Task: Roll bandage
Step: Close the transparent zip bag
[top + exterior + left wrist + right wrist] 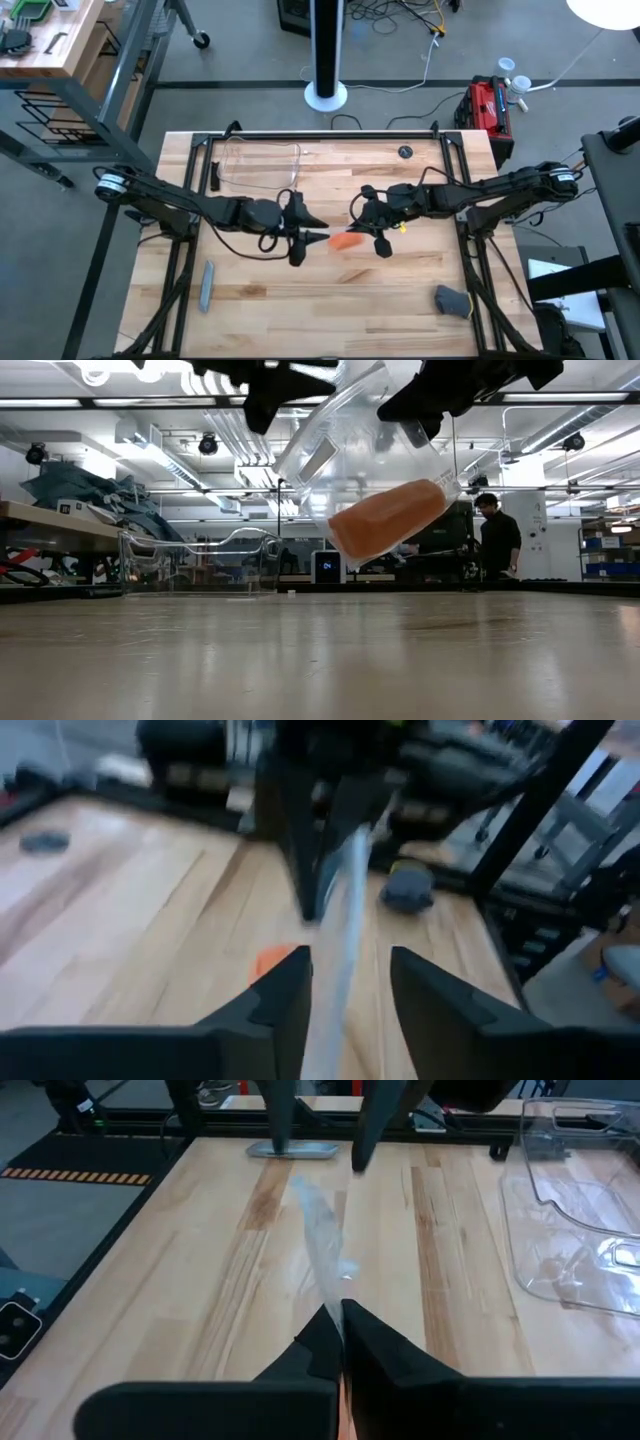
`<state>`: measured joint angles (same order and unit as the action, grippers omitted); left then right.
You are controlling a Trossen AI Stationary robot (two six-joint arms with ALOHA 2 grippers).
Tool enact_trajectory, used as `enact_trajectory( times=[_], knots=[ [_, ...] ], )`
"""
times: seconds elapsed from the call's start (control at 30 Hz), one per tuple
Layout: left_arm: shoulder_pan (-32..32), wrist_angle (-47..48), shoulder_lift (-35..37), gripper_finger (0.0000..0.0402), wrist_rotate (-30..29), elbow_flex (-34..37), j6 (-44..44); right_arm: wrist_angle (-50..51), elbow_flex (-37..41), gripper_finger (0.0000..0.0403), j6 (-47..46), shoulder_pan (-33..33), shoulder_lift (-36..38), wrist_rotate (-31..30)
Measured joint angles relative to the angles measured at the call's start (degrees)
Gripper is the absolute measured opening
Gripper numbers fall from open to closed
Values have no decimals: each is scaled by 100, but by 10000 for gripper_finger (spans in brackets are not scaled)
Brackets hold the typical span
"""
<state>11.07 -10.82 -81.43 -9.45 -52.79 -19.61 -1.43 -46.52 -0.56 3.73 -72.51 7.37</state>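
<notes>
A light wooden butcher-block table (300, 300) carries the scene. On it lie a clear plastic tray (262, 163) at the far left, a small dark round disc (404, 152) far right, a grey bar (207, 284) near left, and a dark grey lump (453, 300) near right.

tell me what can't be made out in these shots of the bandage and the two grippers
- Bandage: sits inside clear plastic wrap, so whether it is rolled or loose cannot be told.
- High view: the right gripper covers part of the bandage.
- Left wrist view: blur hides whether the left gripper actually pinches the wrap.
- Small dark object at the table's far edge: too small to identify.
</notes>
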Motion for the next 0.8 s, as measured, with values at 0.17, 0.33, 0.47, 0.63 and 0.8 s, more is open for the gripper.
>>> enact_trajectory(
  times=[0.17,0.33,0.47,0.63,0.8],
  knots=[
    [-2,-679,-111,151,-6,-1,414,2,0,0,-11,-1,0,0],
    [-2,-787,-218,166,-366,-1,629,0,0,0,-21,1,0,-2],
    [-7,-1135,-425,168,-400,-1,908,0,0,0,-96,-1,0,-11],
    [-2,-1349,-569,160,-526,-1,1216,48,0,0,-96,-1,0,-137],
    [-4,-1352,-573,150,-708,-1,1466,131,0,0,13,-1,0,-123]
  ],
)
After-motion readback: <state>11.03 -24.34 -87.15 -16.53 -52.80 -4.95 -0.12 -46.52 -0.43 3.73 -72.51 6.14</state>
